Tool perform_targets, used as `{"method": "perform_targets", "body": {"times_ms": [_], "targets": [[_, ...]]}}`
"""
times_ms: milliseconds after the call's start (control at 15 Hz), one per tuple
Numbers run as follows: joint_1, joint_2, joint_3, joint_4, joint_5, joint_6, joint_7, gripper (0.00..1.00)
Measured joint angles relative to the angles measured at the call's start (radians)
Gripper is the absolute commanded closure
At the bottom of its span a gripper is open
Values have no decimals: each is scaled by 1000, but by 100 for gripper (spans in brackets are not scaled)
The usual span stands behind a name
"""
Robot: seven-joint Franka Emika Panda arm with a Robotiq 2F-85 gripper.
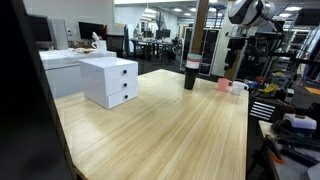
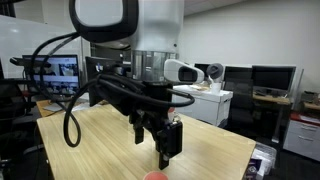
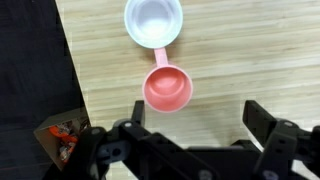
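In the wrist view a pink cup (image 3: 168, 89) sits on the wooden table (image 3: 250, 50), its short handle pointing at a white cup (image 3: 153, 21) just beyond it. My gripper (image 3: 196, 115) hovers above the table, open, with nothing between its black fingers (image 3: 262, 118). The pink cup lies just ahead of the left finger, not between the jaws. In an exterior view the gripper (image 2: 165, 152) hangs over the tabletop with the pink cup (image 2: 155, 175) at the bottom edge. In an exterior view both cups (image 1: 231, 86) stand near the table's far corner under the arm (image 1: 245, 12).
A white drawer unit (image 1: 110, 80) stands on the table's left part. A dark tumbler (image 1: 190, 74) stands near the far edge. The table edge (image 3: 75, 70) runs close beside the cups, with dark floor and an orange item (image 3: 62, 140) below. Office desks and monitors surround.
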Motion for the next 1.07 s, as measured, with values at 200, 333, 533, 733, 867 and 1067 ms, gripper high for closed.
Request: {"method": "perform_targets", "body": {"times_ms": [200, 333, 533, 733, 867, 1067], "targets": [[0, 40, 8, -15, 0, 38, -28, 0], [0, 64, 19, -20, 0, 62, -29, 0], [0, 96, 43, -20, 0, 80, -29, 0], [0, 121, 65, -21, 0, 82, -29, 4], [0, 134, 75, -21, -1, 84, -29, 28], [0, 148, 82, -21, -1, 87, -29, 49]]}}
